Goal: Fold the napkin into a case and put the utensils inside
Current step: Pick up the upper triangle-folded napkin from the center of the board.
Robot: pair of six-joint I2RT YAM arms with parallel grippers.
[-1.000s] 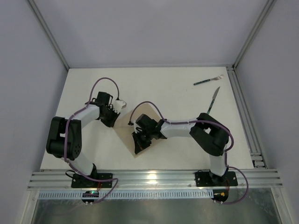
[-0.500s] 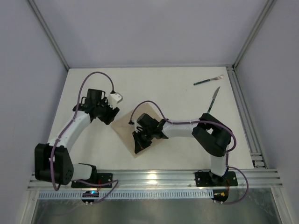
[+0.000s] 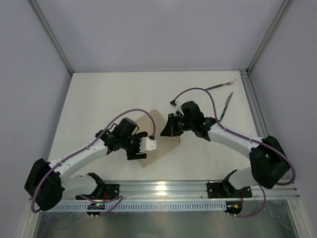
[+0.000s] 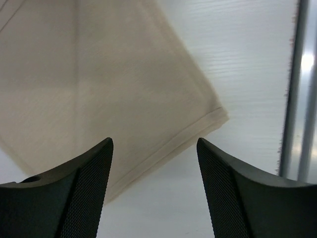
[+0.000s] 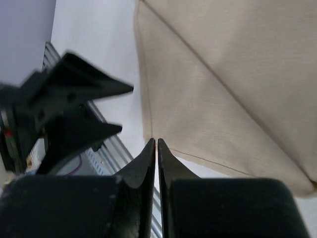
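Two arms rise from the metal rail along the near edge of the table, at 6 o'clock. The left arm reaches in from 7 o'clock and the right arm from 5 o'clock. Both bend toward the middle, so white table shows along the left edge from 8 to 11 o'clock and across the far strip at 12.

One napkin lies just short of the table's centre. It is folded and set cornerwise, with one corner pointing back at the rail and a diagonal fold line across it. The left gripper hangs over that near corner — jaws wide apart, nothing between them; whether the tips touch the cloth I cannot tell. In the left wrist view the hemmed corner lies just beyond the fingertips, with the rail on the 3 o'clock side.

Slightly farther, at the napkin's 3 o'clock edge, the right gripper has its jaws closed to a hairline slit, with no cloth seen pinched in them. The tips sit over the napkin's hem; they are not touching it.

Two utensils lie well apart from the napkin, toward 1–2 o'clock, near the side rail. One knife is the nearer, its blade pointing away to about 1 o'clock and its near end running in behind the right arm. One fork lies farther — green handle toward 9 o'clock, tines toward the far right corner. Neither is inside the napkin.
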